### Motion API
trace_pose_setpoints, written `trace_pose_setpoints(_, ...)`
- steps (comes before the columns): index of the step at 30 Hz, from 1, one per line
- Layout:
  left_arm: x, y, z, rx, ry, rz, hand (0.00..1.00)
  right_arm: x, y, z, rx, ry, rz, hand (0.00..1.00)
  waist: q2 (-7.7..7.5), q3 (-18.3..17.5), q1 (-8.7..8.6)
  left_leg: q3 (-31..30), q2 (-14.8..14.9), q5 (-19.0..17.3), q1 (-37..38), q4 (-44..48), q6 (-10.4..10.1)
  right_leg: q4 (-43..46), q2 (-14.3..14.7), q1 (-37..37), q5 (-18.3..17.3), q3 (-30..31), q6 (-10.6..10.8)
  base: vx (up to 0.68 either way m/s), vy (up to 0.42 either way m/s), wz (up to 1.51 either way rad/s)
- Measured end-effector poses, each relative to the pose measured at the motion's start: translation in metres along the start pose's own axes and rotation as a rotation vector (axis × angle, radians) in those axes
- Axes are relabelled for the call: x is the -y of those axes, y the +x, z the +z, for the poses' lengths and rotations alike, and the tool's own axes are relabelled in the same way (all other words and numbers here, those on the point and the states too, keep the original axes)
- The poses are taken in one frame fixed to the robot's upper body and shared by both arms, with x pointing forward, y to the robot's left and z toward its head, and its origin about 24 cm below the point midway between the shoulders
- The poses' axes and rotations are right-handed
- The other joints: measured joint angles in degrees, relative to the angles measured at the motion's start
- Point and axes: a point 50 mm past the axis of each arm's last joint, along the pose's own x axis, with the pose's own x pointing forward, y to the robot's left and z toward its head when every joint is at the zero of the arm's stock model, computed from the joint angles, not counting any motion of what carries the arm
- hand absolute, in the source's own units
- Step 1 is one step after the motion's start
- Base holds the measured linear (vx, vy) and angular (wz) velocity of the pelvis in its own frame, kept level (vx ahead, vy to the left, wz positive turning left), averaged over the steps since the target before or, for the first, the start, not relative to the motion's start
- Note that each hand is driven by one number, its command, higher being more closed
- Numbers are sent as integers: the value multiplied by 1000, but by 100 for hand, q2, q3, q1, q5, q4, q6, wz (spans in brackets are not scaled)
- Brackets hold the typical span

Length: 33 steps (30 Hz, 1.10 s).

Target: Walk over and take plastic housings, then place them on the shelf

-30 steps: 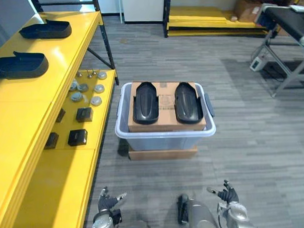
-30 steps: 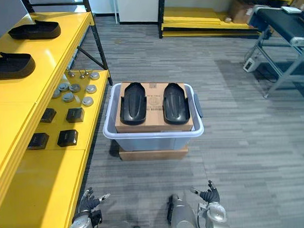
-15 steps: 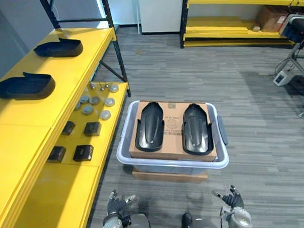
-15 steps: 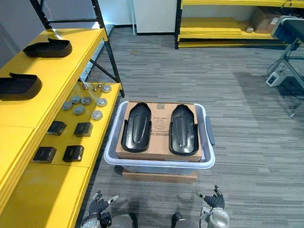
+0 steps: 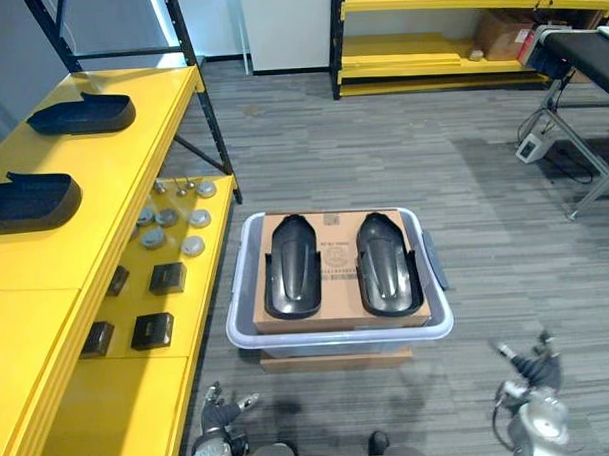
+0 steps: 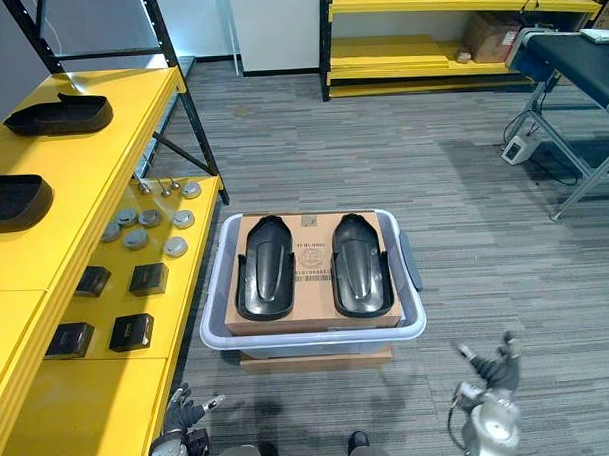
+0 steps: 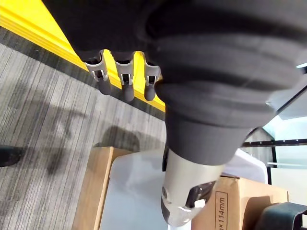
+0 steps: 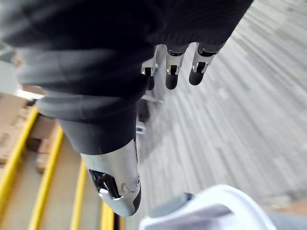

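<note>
Both hands hang empty, fingers slack: left hand (image 5: 219, 419) at seven o'clock, right hand (image 5: 534, 365) at five. Those plastic housings (image 5: 292, 266) at twelve look light, stiff and slick, probably best gripped across their long rims.

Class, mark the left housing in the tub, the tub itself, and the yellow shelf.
left housing (image 5: 292, 266), left eye view, middle of its shell.
tub (image 5: 338, 336), left eye view, near rim.
yellow shelf (image 5: 112, 155), left eye view, bare top.
</note>
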Motion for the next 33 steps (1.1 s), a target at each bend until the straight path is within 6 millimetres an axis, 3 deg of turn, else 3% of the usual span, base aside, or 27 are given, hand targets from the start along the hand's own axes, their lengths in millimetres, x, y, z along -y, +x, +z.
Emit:
trace_pose_setpoints(4,5,-3,-6,-13,36,-30,0,-14,15,33,154,-38,-9,0,-20,-21,7,-50,-116,58,-14,-104,45,-95,-13,-10,40,7,40,6,16,3)
trace_pose_setpoints(10,9,-2,-4,-6,80,-73,0,-55,36,56,239,-139,79,0,23,138,18,-309,-255,175,-325,-103,172,-251,-111,-174,210,-71,61,-40,21,12)
trace_pose_setpoints(18,12,5,16,69,62,-78,0,-96,66,63,181,-238,129,0,104,865,37,-627,-383,327,-1019,156,242,-241,-222,-637,436,-250,73,-105,18,16)
trace_pose_setpoints(24,20,7,32,125,36,-71,0,-106,80,52,72,-270,115,0,208,1325,48,-803,-396,327,-1454,415,243,-178,-237,-918,501,-355,52,-79,11,11)
trace_pose_setpoints(33,34,12,54,198,39,-99,0,-123,108,87,90,-296,126,0,323,1851,21,-878,-380,328,-1863,598,245,-50,-219,-1309,549,-312,40,-34,10,-2)
